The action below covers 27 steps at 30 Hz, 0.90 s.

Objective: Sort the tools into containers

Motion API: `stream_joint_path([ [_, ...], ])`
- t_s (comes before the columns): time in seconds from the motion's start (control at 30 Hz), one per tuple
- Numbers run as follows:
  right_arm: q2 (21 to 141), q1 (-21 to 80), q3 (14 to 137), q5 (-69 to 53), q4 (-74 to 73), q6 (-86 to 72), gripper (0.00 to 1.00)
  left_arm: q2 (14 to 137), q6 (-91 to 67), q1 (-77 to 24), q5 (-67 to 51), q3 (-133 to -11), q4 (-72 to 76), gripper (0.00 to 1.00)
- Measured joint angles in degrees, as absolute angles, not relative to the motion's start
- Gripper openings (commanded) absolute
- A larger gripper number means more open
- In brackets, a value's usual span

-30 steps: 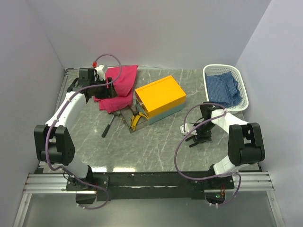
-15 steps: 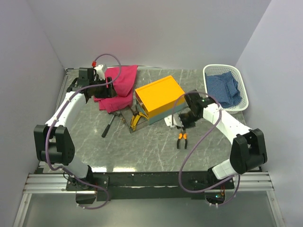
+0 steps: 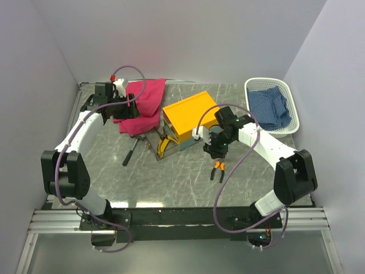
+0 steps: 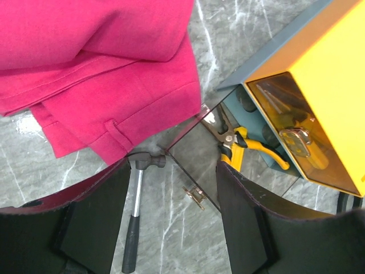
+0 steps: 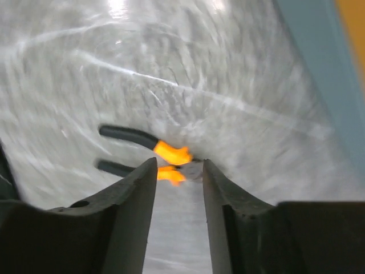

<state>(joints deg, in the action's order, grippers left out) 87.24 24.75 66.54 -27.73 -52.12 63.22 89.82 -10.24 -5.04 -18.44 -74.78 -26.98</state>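
Right wrist view: orange-black pliers [image 5: 169, 154] lie flat on the marble table [image 5: 239, 68], just ahead of the right gripper [image 5: 177, 166], joint between its fingertips, black handles trailing left. The gripper's jaws stand partly apart, holding nothing. The pliers look stiff and fairly heavy; the rubbery handles near the joint probably offer the surest pinch. The toolbox [image 5: 316, 63] sits to the gripper's right. The left gripper [image 4: 171, 171], spread wide and empty, hovers above the hammer [image 4: 136, 211].
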Motion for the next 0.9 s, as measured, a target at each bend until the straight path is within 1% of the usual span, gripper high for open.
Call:
stream_joint_path([
  [0.1,87.2,24.7,63.1,-23.8,-46.5,45.0,0.47,89.8,-10.3,-4.9,-17.9,-74.5,-26.9,0.68],
  [0.23,87.5,24.3,61.9,-18.7,-43.5,24.2,0.46,89.8,-10.3,-4.6,-17.2,-74.3,-26.8,0.67],
  [0.37,87.6,23.6,58.7,-15.3,-40.9,7.9,0.48,89.8,-10.3,-4.4,-16.7,-74.2,-26.8,0.67],
  [0.5,86.1,23.2,52.6,-12.3,-41.6,-0.8,0.49,89.1,-10.2,-4.2,-16.4,-72.9,-26.7,0.68],
  [0.57,86.1,23.2,52.2,-11.0,-42.1,-3.7,0.52,88.4,-10.3,-3.9,-16.3,-71.9,-26.4,0.68],
  [0.73,86.9,21.7,52.3,-8.4,-41.8,-9.2,0.53,87.5,-10.3,-3.2,-16.3,-71.0,-26.4,0.68],
  [0.9,92.6,17.9,52.5,-7.8,-41.5,-11.3,0.48,87.2,-10.2,-2.7,-16.1,-71.0,-26.4,0.68],
])
